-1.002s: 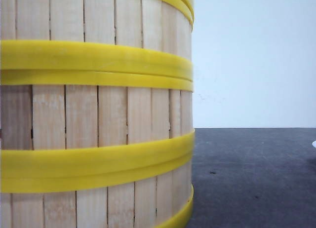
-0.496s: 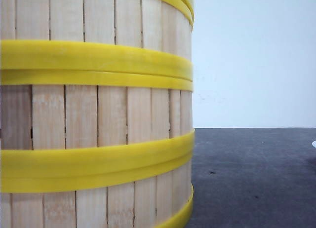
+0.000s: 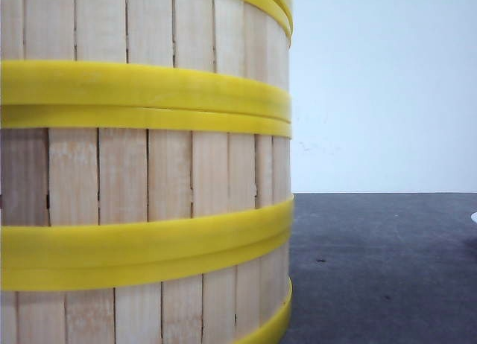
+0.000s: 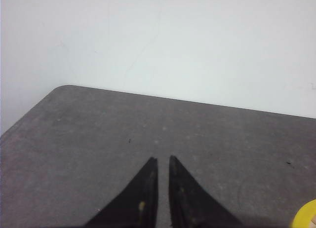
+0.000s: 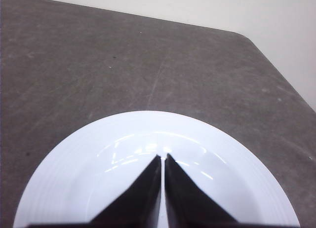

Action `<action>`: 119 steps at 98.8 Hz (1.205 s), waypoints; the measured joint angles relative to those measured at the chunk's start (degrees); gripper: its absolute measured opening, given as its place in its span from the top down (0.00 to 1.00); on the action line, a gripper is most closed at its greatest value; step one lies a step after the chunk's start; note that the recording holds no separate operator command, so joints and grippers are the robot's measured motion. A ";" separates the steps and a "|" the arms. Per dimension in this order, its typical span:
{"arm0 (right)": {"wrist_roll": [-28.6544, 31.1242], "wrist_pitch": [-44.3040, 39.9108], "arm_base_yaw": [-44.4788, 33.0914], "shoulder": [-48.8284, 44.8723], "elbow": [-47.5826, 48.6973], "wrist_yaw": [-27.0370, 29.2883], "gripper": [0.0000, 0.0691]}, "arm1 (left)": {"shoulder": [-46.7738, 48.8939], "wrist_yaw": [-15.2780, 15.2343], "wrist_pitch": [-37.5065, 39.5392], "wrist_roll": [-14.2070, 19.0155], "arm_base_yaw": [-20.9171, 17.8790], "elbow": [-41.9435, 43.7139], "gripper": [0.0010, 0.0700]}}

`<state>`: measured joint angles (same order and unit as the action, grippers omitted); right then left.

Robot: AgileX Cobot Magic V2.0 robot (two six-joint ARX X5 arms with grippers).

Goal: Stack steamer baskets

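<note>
Steamer baskets [image 3: 149, 173] stand stacked right in front of the front camera and fill the left half of that view. Pale vertical slats show between yellow bands [image 3: 149, 91], in three tiers one above another. No gripper shows in the front view. My left gripper [image 4: 162, 159] hangs over bare dark table with its fingers close together and nothing between them. A bit of yellow basket rim [image 4: 306, 215] shows beside it at the frame corner. My right gripper [image 5: 162, 156] is shut, empty, above a white plate [image 5: 74, 188].
The dark grey table [image 3: 387, 269] runs back to a white wall [image 3: 387, 83]. Its rounded corner [image 4: 61, 88] and its edge lie far beyond the left gripper. A sliver of the white plate [image 3: 474, 217] shows at the right edge of the front view.
</note>
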<state>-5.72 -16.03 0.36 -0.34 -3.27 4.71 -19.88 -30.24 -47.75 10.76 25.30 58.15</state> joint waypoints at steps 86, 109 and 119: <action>0.00 0.02 0.00 0.00 0.00 -0.04 0.99 | 4.55 -0.50 21.81 0.00 -9.05 -15.96 0.99; 0.00 0.02 0.00 0.00 0.00 -0.04 0.99 | 9.88 3.52 31.63 0.02 -14.88 -29.22 0.99; 0.00 0.02 0.00 0.00 0.00 -0.04 0.99 | 15.21 3.45 30.56 0.02 -17.11 -35.60 0.99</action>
<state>-5.72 -16.01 0.36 -0.34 -3.27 4.67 -4.67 -26.79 -17.19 10.79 8.19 22.55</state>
